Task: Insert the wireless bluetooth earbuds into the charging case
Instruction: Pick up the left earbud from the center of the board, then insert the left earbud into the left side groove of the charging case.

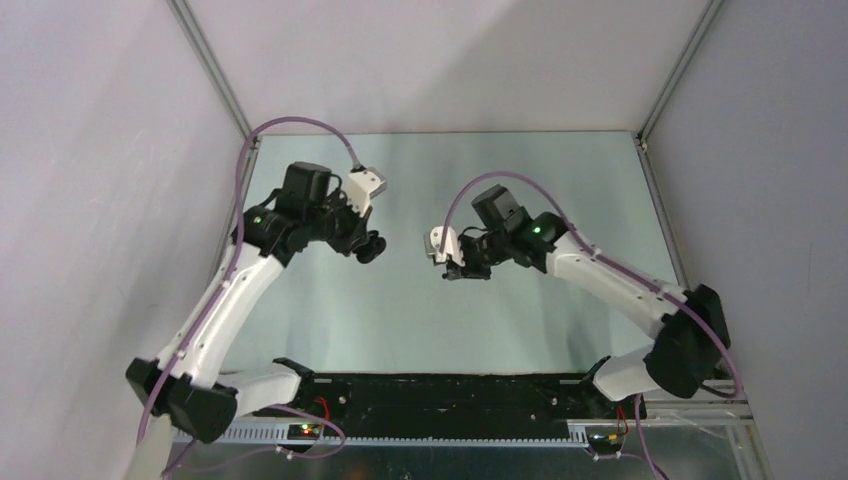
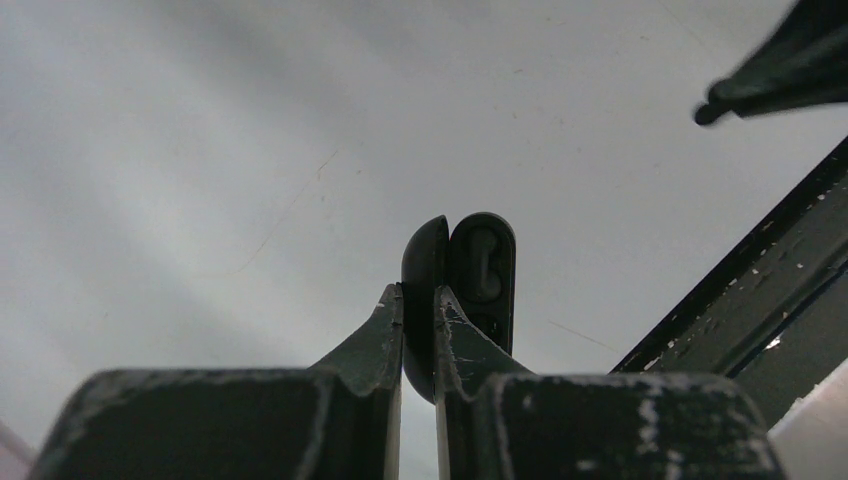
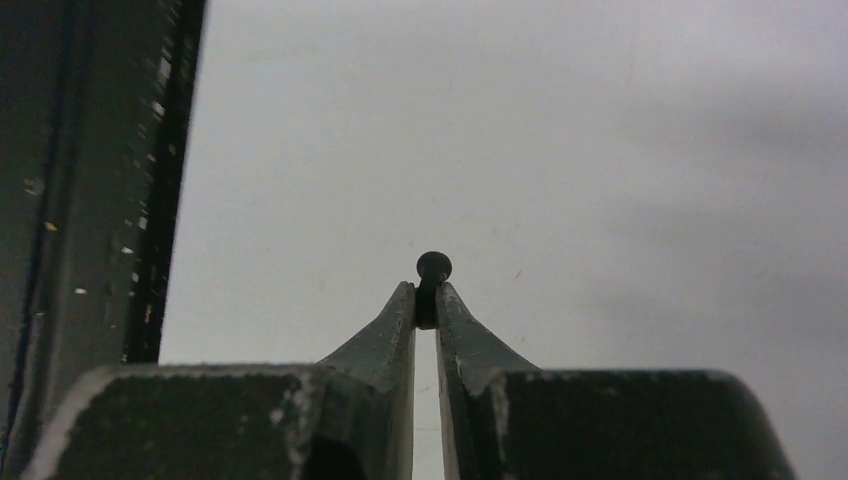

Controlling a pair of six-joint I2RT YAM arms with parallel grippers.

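Left gripper (image 2: 418, 300) clamps one half of the open charging case (image 2: 482, 268), whose long axis runs out along the fingers. Right gripper (image 3: 426, 298) pinches a black earbud (image 3: 434, 266) at its tips. The case lies to that gripper's left, near but apart.

The charging case (image 2: 482, 265) at centre frame was glossy black, the earbud (image 3: 433, 267) black too; the fingers (image 3: 385, 338) were dark with pale scuffs, the table (image 1: 430, 320) pale grey-green.

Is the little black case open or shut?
Open. The left wrist view shows the charging case spread into two halves, its inner pocket showing, pinched in the left tool.
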